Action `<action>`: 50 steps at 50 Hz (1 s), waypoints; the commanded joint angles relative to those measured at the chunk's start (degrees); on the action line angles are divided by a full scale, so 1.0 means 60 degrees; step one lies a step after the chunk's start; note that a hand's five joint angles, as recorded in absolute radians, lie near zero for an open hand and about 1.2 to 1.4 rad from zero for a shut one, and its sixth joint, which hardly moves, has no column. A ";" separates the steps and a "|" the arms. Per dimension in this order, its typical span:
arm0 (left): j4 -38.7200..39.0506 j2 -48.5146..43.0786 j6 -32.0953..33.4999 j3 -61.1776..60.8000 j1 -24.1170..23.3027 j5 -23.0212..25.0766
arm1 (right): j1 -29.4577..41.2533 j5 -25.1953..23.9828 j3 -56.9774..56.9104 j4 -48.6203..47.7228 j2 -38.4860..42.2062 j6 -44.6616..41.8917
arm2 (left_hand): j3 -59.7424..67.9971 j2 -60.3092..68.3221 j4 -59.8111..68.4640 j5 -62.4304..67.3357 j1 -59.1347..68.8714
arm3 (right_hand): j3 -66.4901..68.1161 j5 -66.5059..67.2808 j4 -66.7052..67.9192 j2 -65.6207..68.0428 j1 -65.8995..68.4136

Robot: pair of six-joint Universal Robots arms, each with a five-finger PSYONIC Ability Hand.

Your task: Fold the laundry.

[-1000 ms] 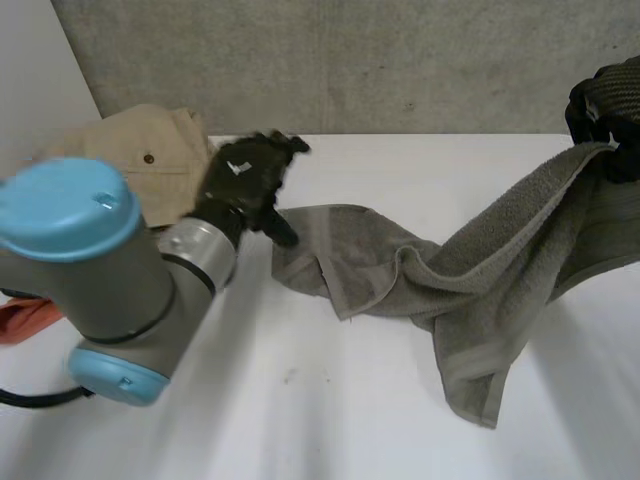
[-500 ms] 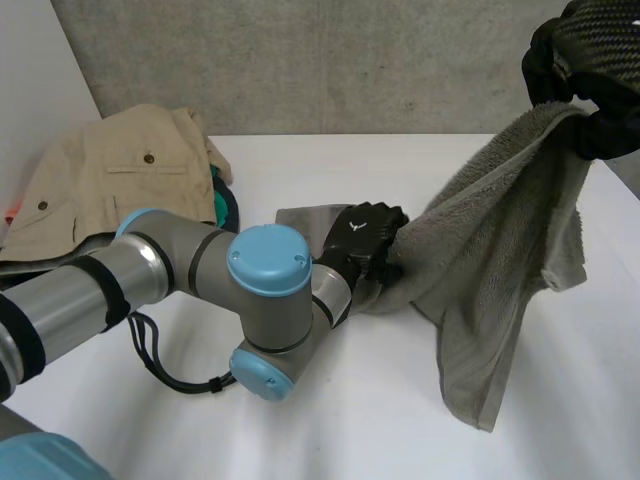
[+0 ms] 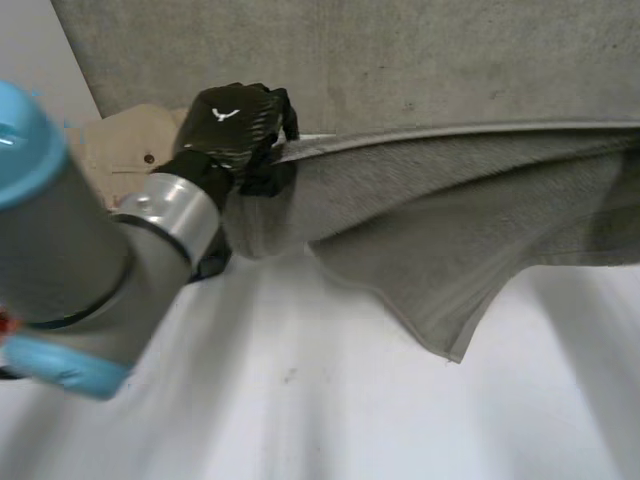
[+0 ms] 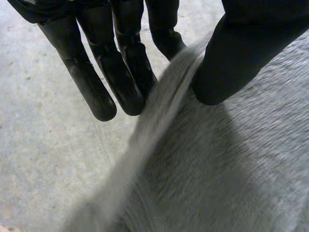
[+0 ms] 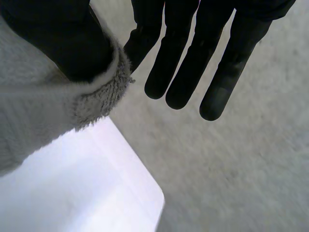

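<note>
1. Hanging taut above the table (image 3: pixel 300 420), the towel (image 3: pixel 450 210) spanned the head view from 10 to 3 o'clock, with a loose flap sagging toward 5.
2. The left hand (image 3: pixel 235 125) pinched its top edge at 10 o'clock, thumb against straight fingers.
3. The right hand (image 5: pixel 186 72) pinched the far corner under its thumb.
4. Likely step: spreading before the first fold. Next it needs laying flat.
5. A beige garment (image 3: pixel 125 150) lay at 10 o'clock.
</note>
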 commanded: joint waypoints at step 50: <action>0.3185 -0.4027 0.4577 0.0564 0.1168 0.1127 | 0.1692 0.2457 -0.0037 -0.5574 0.6141 -0.0284 | 0.1945 0.1905 0.1898 0.2532 0.2457 | 0.1967 0.2307 0.1890 0.2080 0.2421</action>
